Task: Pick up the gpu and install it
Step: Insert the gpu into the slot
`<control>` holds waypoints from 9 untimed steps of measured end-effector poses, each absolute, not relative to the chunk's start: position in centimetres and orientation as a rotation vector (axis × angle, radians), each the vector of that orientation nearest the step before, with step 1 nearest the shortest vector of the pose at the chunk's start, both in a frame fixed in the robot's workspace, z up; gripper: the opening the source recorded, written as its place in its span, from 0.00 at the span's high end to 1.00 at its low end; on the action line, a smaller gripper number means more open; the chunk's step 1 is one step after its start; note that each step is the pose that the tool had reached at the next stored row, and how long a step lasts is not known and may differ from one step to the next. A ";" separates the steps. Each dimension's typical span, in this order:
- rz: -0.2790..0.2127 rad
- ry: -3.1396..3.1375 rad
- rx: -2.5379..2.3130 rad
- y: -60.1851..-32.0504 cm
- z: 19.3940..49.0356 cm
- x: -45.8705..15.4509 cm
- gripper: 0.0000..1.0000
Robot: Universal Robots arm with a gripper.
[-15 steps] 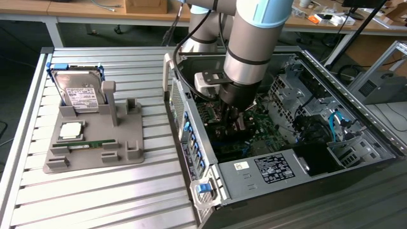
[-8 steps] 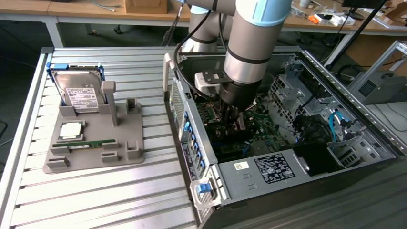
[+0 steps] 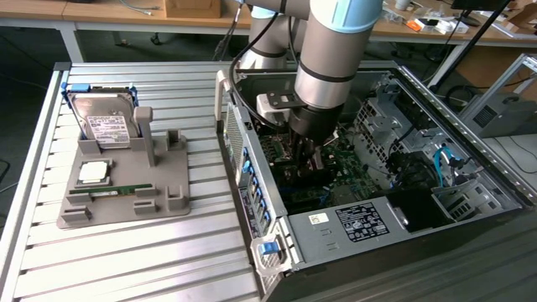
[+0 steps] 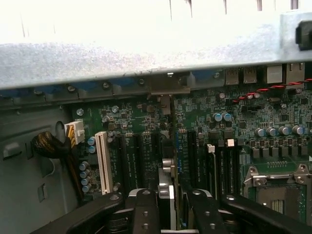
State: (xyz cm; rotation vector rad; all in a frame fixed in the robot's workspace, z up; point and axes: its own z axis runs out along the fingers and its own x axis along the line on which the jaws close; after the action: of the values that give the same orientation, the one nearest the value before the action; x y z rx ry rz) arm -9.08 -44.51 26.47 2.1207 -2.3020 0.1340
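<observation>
gpu: thin flat dark circuit card with silvery metal edge (image 4: 167, 168), edge-on over the black expansion slots (image 4: 134, 156) of the green motherboard (image 4: 243, 112); seated or not, can't tell.
hand: black two-finger hand (image 4: 173, 207) clamped on the card's faces.
handling: likely light, stiff, fragile (grip the edges, not the components).

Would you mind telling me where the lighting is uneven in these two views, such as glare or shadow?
Wrist view: the area beyond the grey metal case wall is washed out white, while the green motherboard inside is dim. Exterior view: the ribbed silver table has bright glare streaks; the case interior under the arm is shadowed.
</observation>
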 end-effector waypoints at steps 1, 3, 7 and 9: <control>0.134 -2.302 2.121 -44.5 26.5 -9.1 0.73; 0.134 -2.302 2.121 -44.5 26.5 -9.1 0.73; 0.134 -2.302 2.121 -44.4 26.5 -9.1 0.73; 0.134 -2.302 2.121 -44.4 26.5 -9.1 0.73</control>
State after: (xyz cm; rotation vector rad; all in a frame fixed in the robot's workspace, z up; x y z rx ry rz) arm -9.08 -44.40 26.49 2.1207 -2.3020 0.1340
